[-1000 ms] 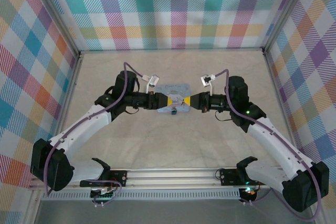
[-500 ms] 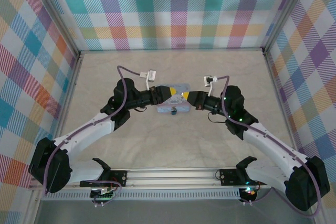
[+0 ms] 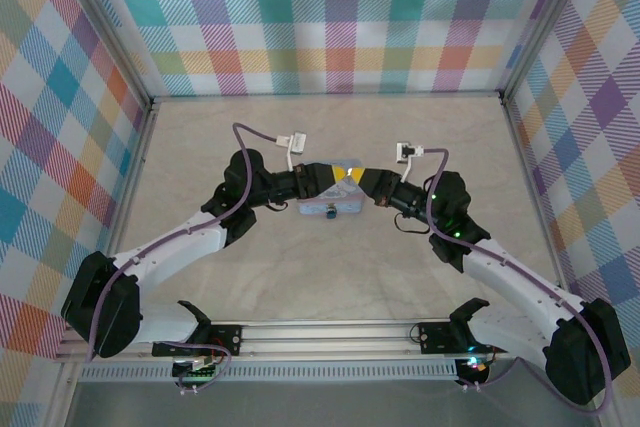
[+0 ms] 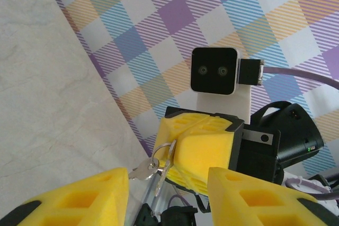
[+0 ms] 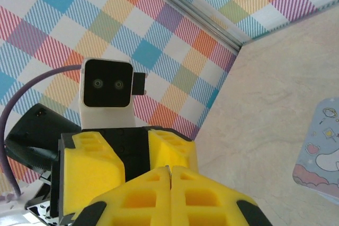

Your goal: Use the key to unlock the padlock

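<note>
Key (image 4: 142,172): small, silvery, dangling on a ring (image 4: 165,152) at the tip of R gripper (image 4: 197,151), whose yellow pads are pinched together on the key by that ring. L gripper (image 4: 168,179) faces it tip to tip, fingers apart, key hanging btwn them. Top view: both tips meet over the 12 o'clock edge of a pale blue tin (image 3: 330,204). L arm reaches in from 8 o'clock, R arm from 4 o'clock. Tin lies flat on the table (image 3: 400,277).
</note>
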You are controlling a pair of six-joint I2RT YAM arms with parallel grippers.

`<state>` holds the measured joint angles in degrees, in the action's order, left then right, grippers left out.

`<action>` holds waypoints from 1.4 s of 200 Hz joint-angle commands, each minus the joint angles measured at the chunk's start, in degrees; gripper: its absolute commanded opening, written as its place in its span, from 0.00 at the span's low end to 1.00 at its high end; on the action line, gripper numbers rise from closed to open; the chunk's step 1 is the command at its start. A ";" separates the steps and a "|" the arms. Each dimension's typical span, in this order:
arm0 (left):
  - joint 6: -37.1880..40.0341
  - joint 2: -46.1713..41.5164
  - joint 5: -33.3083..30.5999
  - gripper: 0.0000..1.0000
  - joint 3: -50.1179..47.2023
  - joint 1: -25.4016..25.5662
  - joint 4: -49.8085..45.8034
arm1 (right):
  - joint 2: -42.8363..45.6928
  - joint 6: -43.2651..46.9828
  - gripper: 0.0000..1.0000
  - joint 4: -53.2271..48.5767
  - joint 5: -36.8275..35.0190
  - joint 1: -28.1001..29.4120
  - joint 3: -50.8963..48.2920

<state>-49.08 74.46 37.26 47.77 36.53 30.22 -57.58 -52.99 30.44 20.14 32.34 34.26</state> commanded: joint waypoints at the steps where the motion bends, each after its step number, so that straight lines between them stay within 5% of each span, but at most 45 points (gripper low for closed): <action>1: 0.17 0.16 1.67 0.40 2.21 0.82 3.16 | 0.15 -1.38 0.00 4.43 -0.28 0.27 -0.44; 52: 0.48 0.36 2.08 0.21 2.66 1.08 3.23 | -0.34 -1.89 0.00 5.29 -0.55 0.26 -0.91; 104: 0.79 0.60 2.32 0.20 3.03 1.42 3.62 | 0.01 -2.38 0.00 7.26 -0.89 0.27 -1.68; 147: 1.20 0.53 2.03 0.00 2.94 1.61 4.21 | -0.20 -2.55 0.00 7.13 -0.54 0.27 -1.96; 172: 2.63 -0.24 1.34 0.00 3.08 1.59 2.46 | 0.48 -1.89 0.00 3.85 -0.71 0.26 -2.30; 180: 3.57 -0.64 1.13 0.00 3.41 1.61 0.87 | 1.05 -1.35 0.09 2.03 -0.98 0.24 -2.40; 204: 9.33 -1.74 0.17 0.00 6.11 1.52 -11.38 | 4.88 2.01 0.55 -8.82 -4.36 -0.03 -1.97; 214: 12.82 -2.10 -0.54 0.00 8.03 1.45 -18.85 | 7.18 3.77 0.63 -14.07 -6.08 -0.48 -1.72; 251: 25.98 0.14 -0.31 0.00 17.99 1.17 -49.21 | 12.27 10.93 0.76 -34.46 -9.78 -3.51 2.50; 280: 34.68 4.47 2.48 0.00 25.74 1.08 -67.45 | 7.79 16.44 0.72 -43.77 -1.29 -6.24 7.96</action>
<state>-26.63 75.48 36.86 67.57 37.47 -12.99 -46.33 -44.23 0.05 12.84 28.16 36.60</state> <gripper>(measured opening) 0.050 0.753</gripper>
